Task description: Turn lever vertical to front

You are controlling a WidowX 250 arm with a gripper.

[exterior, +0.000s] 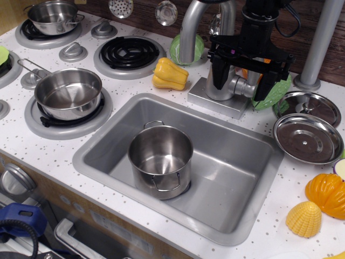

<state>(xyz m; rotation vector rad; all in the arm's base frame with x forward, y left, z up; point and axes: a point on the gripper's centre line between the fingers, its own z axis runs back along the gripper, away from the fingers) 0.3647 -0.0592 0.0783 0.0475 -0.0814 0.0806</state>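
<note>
A: Room around the lever [243,86]?
B: Tight. Spout [190,32] on one side, pole [321,43] and lids [308,137] on the other.
A: In front?
B: The sink [232,178] lies open; only the pot [160,158] stands there.

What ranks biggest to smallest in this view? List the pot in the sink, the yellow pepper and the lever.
1. The pot, clearly largest, though it also sits nearest the camera.
2. The yellow pepper.
3. The lever, smallest, partly hidden by the end effector.
</note>
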